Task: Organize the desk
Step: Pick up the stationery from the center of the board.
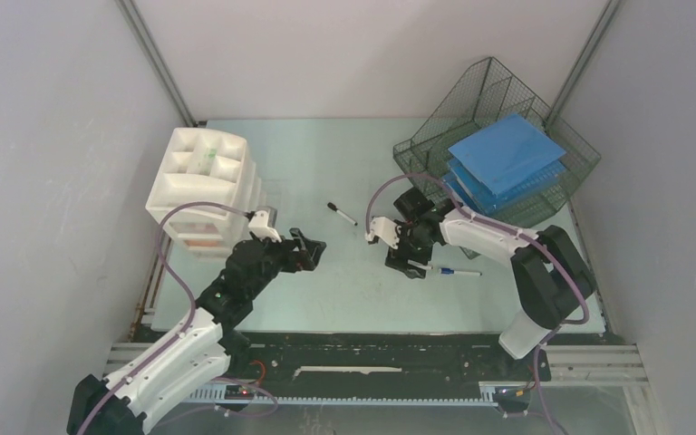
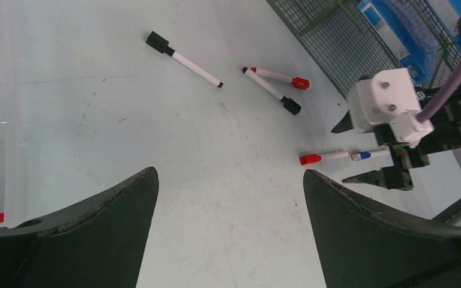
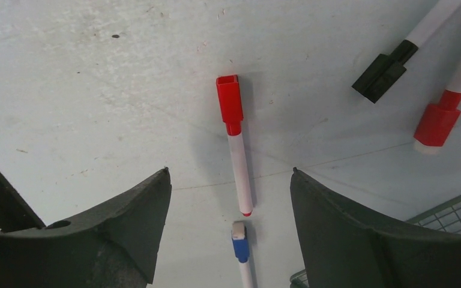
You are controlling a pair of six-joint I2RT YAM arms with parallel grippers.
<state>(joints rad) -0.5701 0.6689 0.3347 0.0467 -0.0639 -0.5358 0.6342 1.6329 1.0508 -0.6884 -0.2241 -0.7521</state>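
The pale mint-green desk [image 1: 326, 181] carries several loose whiteboard markers. My left gripper [image 2: 230, 173] hovers open over bare desk at centre left [image 1: 313, 249], with nothing between its fingers. My right gripper [image 3: 230, 170] is open, low over the desk at centre right [image 1: 408, 261]. It straddles the tail of a red-capped marker [image 3: 235, 141] and the cap end of a blue marker [image 3: 240, 246], which lie end to end. A black-capped marker [image 3: 384, 72] and another red-capped marker [image 3: 441, 120] lie close together beyond them. A further black-capped marker [image 1: 342, 214] lies alone between the arms.
A white plastic drawer unit [image 1: 204, 186] stands at the left. A dark wire-mesh tray [image 1: 498, 136] holding blue folders [image 1: 507, 154] sits at the back right, close behind the right arm. A black rail [image 1: 372, 349] runs along the near edge, and grey walls surround the desk.
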